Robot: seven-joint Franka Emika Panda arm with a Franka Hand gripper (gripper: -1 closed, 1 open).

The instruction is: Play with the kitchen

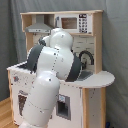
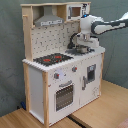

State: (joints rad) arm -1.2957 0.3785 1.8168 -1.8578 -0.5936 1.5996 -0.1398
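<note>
the toy kitchen [image 2: 60, 75] stands upright on a light wooden floor [image 2: 105, 107] in front of a grey curtain [image 2: 10, 50], seen in both exterior views. it is white with light wood side panels and a wood-framed top shelf.

in the second exterior view, the black hob with red rings [image 2: 52, 58] sits on the counter toward the second exterior view's left, below the grey hood [image 2: 49, 21]. the dotted backsplash [image 2: 52, 37] runs behind it. the oven door [image 2: 63, 95] sits on the front below the hob, with two knobs [image 2: 65, 73] above it. a toy microwave [image 2: 75, 11] sits in the upper shelf beside the hood.

the robot arm [image 2: 107, 26] reaches in from the second exterior view's right, above the sink end of the counter. the gripper [image 2: 83, 48] hangs over the sink area, just beside the black tap [image 2: 74, 40]. whether its fingers are open or closed cannot be told, and contact with the tap or sink cannot be confirmed.

in the first exterior view, the white arm [image 1: 52, 75] fills the foreground and hides most of the kitchen's [image 1: 92, 60] counter. the tap [image 1: 86, 56], the hood [image 1: 39, 26] and the microwave [image 1: 75, 22] show behind it. the gripper is hidden by the arm there.
</note>
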